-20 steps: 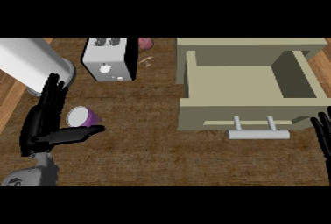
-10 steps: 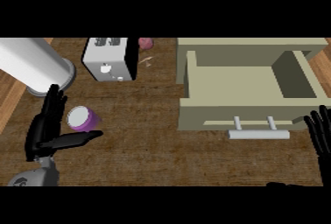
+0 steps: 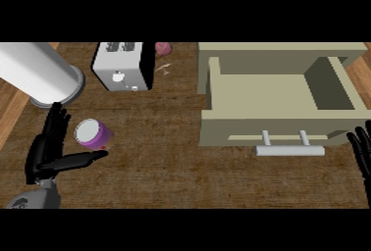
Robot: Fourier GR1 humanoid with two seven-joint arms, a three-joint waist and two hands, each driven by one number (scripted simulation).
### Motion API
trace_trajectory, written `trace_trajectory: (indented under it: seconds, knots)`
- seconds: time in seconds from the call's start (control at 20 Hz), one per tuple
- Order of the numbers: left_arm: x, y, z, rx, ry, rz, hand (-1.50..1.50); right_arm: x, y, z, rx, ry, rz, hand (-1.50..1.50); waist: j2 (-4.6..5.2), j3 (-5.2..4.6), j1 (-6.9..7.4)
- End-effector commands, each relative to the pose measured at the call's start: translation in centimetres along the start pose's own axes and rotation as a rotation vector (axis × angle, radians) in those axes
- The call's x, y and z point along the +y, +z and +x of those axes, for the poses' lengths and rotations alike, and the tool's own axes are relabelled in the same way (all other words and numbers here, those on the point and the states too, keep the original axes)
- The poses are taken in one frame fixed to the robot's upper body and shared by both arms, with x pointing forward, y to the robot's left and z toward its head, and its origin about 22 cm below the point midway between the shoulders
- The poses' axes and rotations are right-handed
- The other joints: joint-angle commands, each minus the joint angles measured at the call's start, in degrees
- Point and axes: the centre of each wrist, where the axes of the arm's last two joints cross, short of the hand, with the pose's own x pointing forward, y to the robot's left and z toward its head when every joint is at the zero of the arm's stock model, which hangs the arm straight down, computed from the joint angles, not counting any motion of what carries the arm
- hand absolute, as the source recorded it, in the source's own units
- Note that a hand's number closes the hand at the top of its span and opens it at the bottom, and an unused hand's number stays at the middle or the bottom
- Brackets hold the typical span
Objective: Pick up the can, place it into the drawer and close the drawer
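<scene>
The left hand [image 3: 45, 149] stood open at the lower left of the head view, its fingers straight and pointing away from the robot, its thumb stretched out sideways. The can [image 3: 93, 135], purple with a pale top, stood upright on the brown table [image 3: 167, 171] just beside this hand, in the corner between the fingers and the thumb. The thumb tip was at the can's base, but I could not tell if it touched. Nothing was held.

The right hand [image 3: 360, 154] showed only as straight fingers at the right edge, resting open. Just to its left was the drawer [image 3: 272, 98], pulled out and beige, with its handle [image 3: 288, 149] facing the robot.

Beyond the left hand lay a big white cylinder [image 3: 36, 73]. A white toaster [image 3: 121, 66] stood further ahead and to the right of it.
</scene>
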Motion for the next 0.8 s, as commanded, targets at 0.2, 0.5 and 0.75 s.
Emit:
trace_trajectory:
  seconds: [0.2,0.5,0.75]
  knots:
    - [0.4,2.4,-4.4,0.027,0.01,-0.03,-1.5,1.4,-1.9,-0.1,-0.013,-0.003,-0.018,-1.5,0.03,0.0,0.18]
    - [2.3,0.1,-5.4,0.032,-0.004,0.027,-1.5,1.4,1.7,-0.3,-0.014,-0.005,-0.008,-1.5,0.01,0.0,-0.18]
    - [1.4,-0.5,-6.3,0.057,0.024,0.01,-1.5,0.0,1.7,-0.6,-0.007,0.007,-0.006,-1.5,0.01,0.0,-0.23]
